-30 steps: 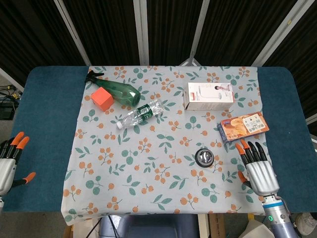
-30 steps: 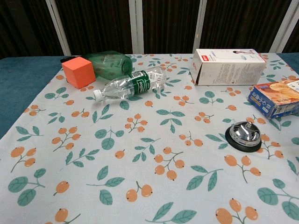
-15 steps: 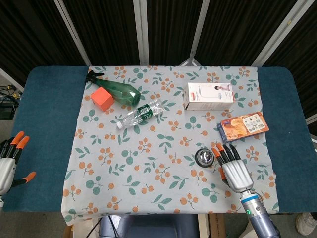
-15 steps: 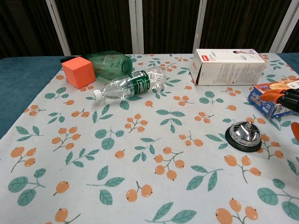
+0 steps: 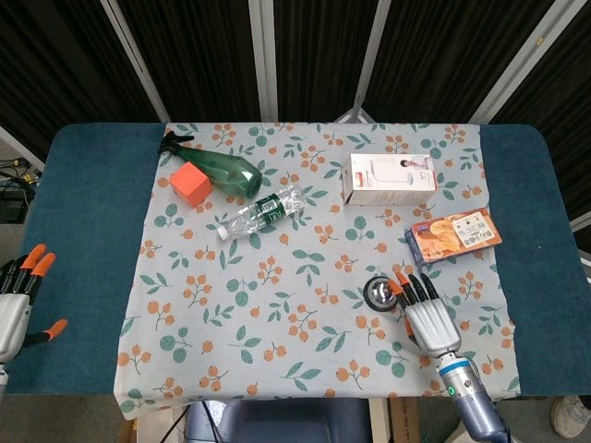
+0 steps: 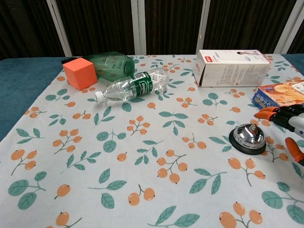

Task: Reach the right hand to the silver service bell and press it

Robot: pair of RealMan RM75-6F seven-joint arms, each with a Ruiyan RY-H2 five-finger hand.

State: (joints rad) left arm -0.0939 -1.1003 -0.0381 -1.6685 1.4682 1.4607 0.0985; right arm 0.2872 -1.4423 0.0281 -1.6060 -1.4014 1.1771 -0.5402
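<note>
on the bench's floral cloth, the silver service bell (image 5: 380, 293) sits just below the orange snack box (image 5: 454, 234), and the right hand (image 5: 427, 312), fingers spread and empty, has slid in beside the bell, so pressing looks imminent.
</note>
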